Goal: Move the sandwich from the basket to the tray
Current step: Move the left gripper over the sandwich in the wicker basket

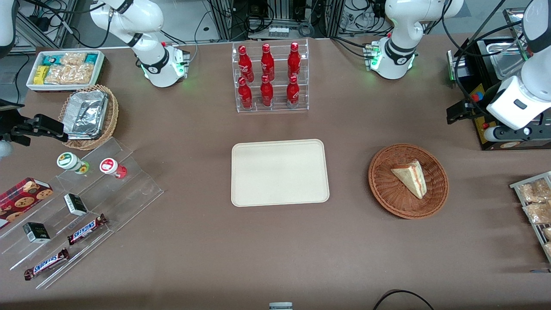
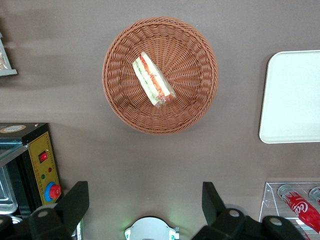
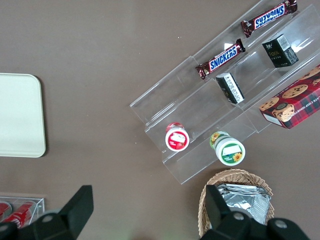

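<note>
The sandwich [image 1: 410,178] is seen lying on its side in the basket [image 1: 383,191], at the right of centre in the front view, its filling edge turned toward the working arm's end of the desk [image 1: 206,258]. In the left wrist view the sandwich [image 2: 153,80] is shown as a wedge with red and green filling along one edge, resting near the middle of the basket [image 2: 190,110]. The tray [image 1: 280,172] is placed at the centre of the front view, flat on the desk, apart from the basket and bare.

The gripper [image 1: 457,113] is held at the right edge of the front view, above the desk and farther from the camera than the basket, next to a black box with coloured buttons [image 1: 480,97]. In the left wrist view the gripper [image 2: 145,200] is seen with its jaws spread wide and nothing between them; the dark fingers [image 2: 75,202] are well clear of the basket.

A clear rack of red bottles [image 1: 269,77] is set in the upper centre of the front view, farther from the camera than the tray.
</note>
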### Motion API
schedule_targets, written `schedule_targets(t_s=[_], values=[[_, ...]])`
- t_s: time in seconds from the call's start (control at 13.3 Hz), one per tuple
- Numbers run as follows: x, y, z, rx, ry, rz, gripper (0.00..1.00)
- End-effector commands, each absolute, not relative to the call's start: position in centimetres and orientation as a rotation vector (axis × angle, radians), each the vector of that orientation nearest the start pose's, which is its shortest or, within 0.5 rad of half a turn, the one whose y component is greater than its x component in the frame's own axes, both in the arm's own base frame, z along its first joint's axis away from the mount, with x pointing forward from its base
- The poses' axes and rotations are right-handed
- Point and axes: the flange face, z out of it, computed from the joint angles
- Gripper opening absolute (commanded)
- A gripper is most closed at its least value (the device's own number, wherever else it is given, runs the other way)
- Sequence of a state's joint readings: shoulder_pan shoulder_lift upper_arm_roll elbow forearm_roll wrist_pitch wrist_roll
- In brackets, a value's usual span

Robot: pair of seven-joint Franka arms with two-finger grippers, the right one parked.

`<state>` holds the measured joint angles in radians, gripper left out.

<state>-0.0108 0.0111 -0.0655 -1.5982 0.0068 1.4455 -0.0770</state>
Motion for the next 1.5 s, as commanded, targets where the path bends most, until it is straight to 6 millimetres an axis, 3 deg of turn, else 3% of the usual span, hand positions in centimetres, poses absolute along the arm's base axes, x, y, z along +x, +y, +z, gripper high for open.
schedule_targets(t_s=[0.0, 0.45, 0.68, 1.05, 1.43], values=[[54.0, -4.2, 60.4, -3.113, 0.011, 0.245, 1.00], [55.1, -4.5, 56.2, -3.113, 0.013, 0.223, 1.00], [55.0, -4.5, 51.2, -3.109, -0.085, 0.210, 1.00], [54.5, -4.2, 43.6, -3.116, -0.095, 0.151, 1.00], [54.4, -3.6, 38.1, -3.130, -0.119, 0.061, 1.00]])
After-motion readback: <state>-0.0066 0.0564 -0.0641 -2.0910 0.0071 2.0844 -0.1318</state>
